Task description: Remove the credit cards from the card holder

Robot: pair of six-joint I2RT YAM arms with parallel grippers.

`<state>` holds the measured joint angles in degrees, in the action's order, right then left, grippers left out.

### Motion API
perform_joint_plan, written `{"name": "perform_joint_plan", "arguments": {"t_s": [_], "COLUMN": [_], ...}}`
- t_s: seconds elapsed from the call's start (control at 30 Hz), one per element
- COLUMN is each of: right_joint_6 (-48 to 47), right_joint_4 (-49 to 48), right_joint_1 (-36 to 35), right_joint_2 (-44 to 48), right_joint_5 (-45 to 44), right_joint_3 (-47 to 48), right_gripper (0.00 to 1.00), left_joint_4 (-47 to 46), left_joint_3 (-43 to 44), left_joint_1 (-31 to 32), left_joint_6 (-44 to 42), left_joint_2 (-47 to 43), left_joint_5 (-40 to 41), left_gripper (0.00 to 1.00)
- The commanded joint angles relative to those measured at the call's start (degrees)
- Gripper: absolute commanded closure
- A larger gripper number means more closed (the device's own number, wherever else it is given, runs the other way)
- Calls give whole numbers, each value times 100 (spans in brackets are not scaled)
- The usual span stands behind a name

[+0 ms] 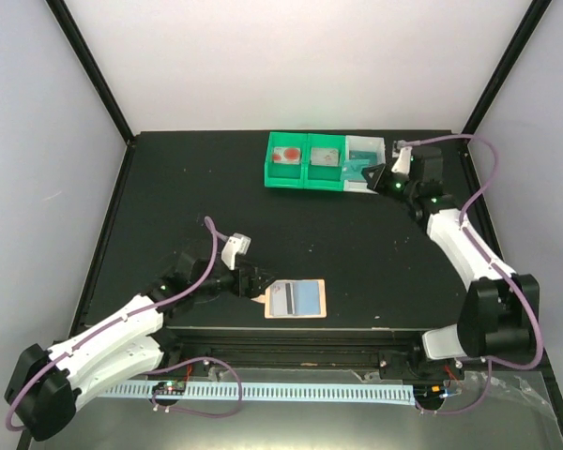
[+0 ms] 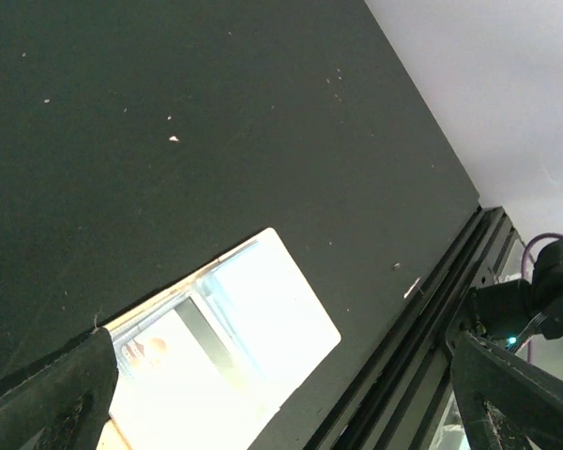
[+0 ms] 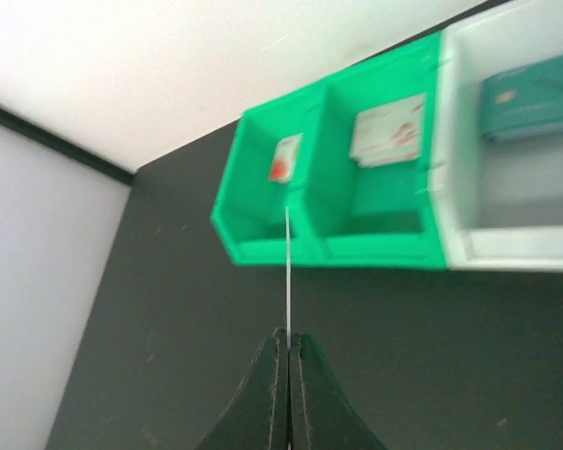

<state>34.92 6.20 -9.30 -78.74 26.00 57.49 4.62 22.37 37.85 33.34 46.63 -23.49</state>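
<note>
You are pinching a credit card [image 3: 288,262], likely stiff and slick, by its edge in the right gripper [image 3: 288,336], the left gripper [image 1: 254,281] gaping beside the card holder [image 1: 296,299].

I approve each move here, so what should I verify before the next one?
1. Left jaws open: ok.
2. Left jaws clear of card holder: ok.
3. Card holder lying flat on table: ok.
4. Striped card showing in holder: ok.
5. Right jaws shut on thin card: ok.
6. Held card above white bin: cannot tell.
</note>
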Motion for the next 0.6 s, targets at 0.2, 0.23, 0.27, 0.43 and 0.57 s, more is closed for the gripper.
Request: {"name": "perform_joint_plan", "arguments": {"t_s": [0.2, 0.23, 0.27, 0.43, 0.57], "right_joint_6": [-833, -882, -932, -957, -848], "right_joint_4": [807, 902, 1034, 1303, 1374], "right_joint_1": [867, 895, 917, 956, 961], "right_joint_2": [-1438, -1625, -1811, -2824, -3476], "right_joint_5": [38, -7, -22, 156, 78], "right_joint_3": [1410, 1585, 1811, 2638, 3189], "right_gripper": [99, 99, 99, 99, 99], "left_joint_4": [410, 413, 416, 415, 400], "left_joint_3": [581, 592, 599, 666, 707], "left_joint_1": [-89, -88, -91, -94, -97], "left_joint_6": [-1011, -1055, -1096, -1195, -1207], "left_joint_2": [448, 486, 533, 757, 846], "left_joint_5": [-189, -198, -201, -277, -306], "left_gripper": [1, 1, 1, 1, 1]}}
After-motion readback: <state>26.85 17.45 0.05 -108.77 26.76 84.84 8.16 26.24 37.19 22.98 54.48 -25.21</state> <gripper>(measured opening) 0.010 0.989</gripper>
